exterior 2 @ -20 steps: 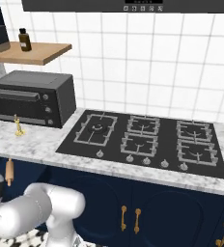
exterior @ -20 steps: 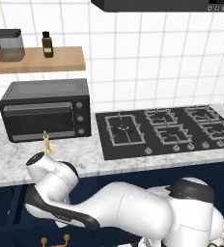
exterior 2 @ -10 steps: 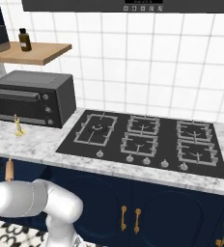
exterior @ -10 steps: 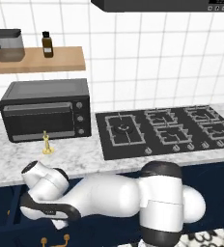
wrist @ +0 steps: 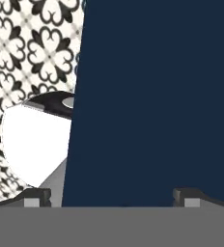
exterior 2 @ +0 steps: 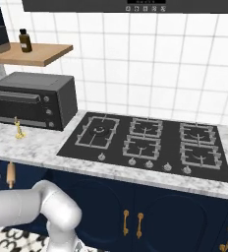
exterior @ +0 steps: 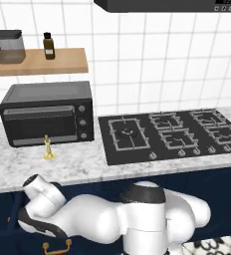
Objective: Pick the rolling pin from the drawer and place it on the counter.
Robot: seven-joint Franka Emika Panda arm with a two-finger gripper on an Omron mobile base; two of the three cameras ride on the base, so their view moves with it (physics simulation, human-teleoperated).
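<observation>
The rolling pin, a small light-brown wooden cylinder with peg ends, lies below the counter's edge at the far left of the right base view, against the navy drawer. In the hand view my gripper is open, its fingertips set wide apart with nothing between them. They face a flat navy drawer panel, and the pin is not between them. My arm is bent low under the white marble counter, at the left.
A black toaster oven and a small brass candlestick stand on the counter's left part, and the gas hob lies to the right. A wooden shelf carries a jar and a bottle. Patterned floor tiles show beside the drawer.
My arm has folded down from counter height to below the counter's edge on the left. The rolling pin has stayed where it was.
</observation>
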